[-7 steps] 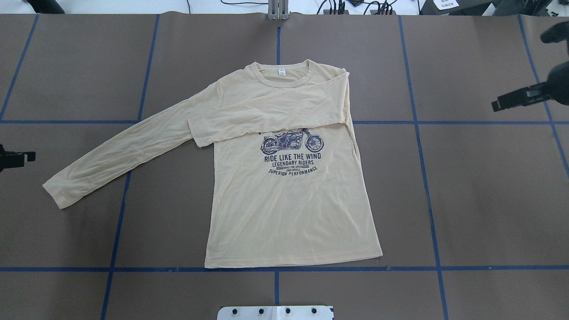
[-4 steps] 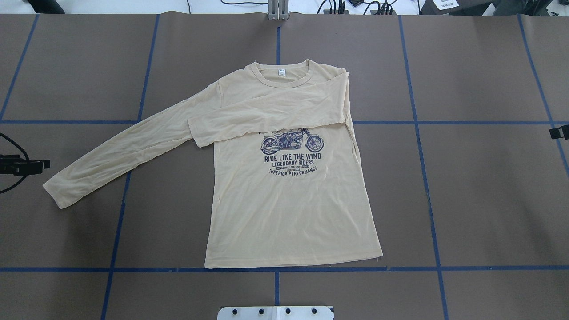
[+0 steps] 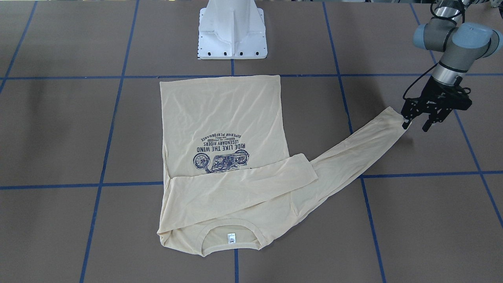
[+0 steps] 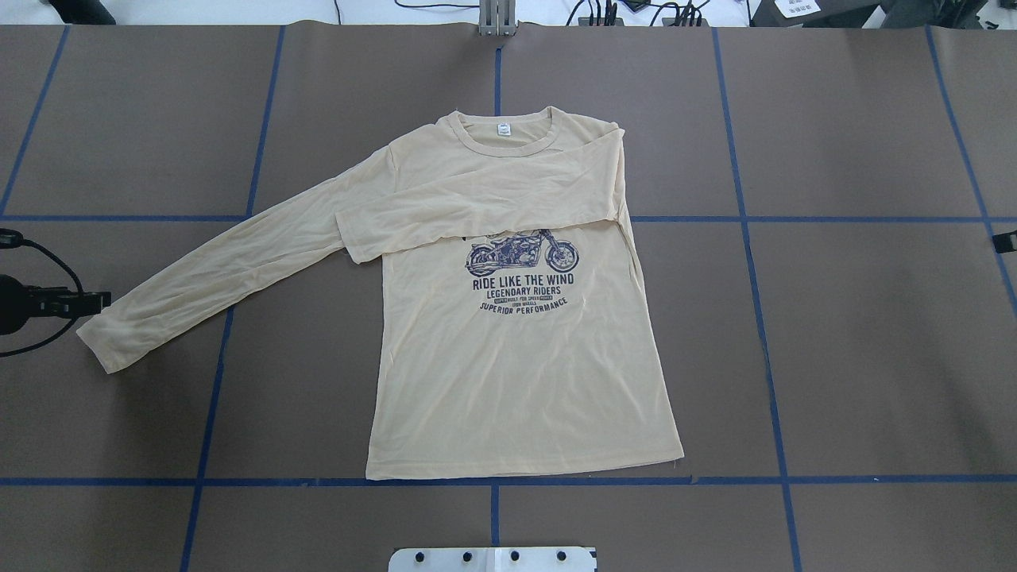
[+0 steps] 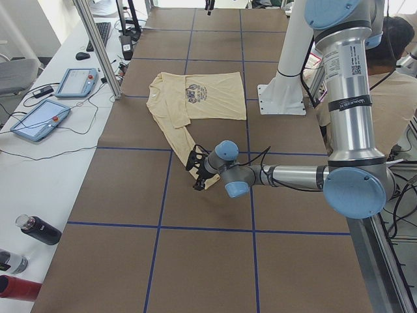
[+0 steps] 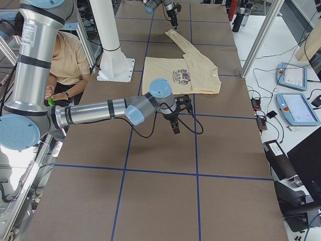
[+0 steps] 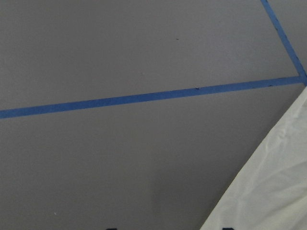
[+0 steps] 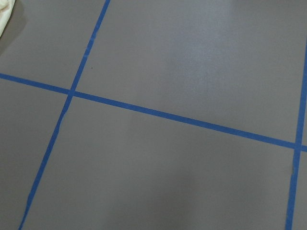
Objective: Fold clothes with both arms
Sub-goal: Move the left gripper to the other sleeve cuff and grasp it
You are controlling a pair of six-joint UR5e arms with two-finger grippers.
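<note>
left claw [image 3: 415, 125] spread, beside shirt [image 3: 220, 110] cuff

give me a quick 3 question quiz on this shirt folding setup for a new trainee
1. True or false: both sleeves of the pale yellow long-sleeved T-shirt are folded across its chest.
2. Where is the black two-finger left gripper?
A. at the hem
B. at the neck label
C. at the outstretched sleeve's cuff
3. Short answer: which line of words sits right under the navy motorcycle print?

Key
1. False: only one sleeve is folded over; the other lies stretched out.
2. C
3. RIDE LIKE THE WIND
</note>
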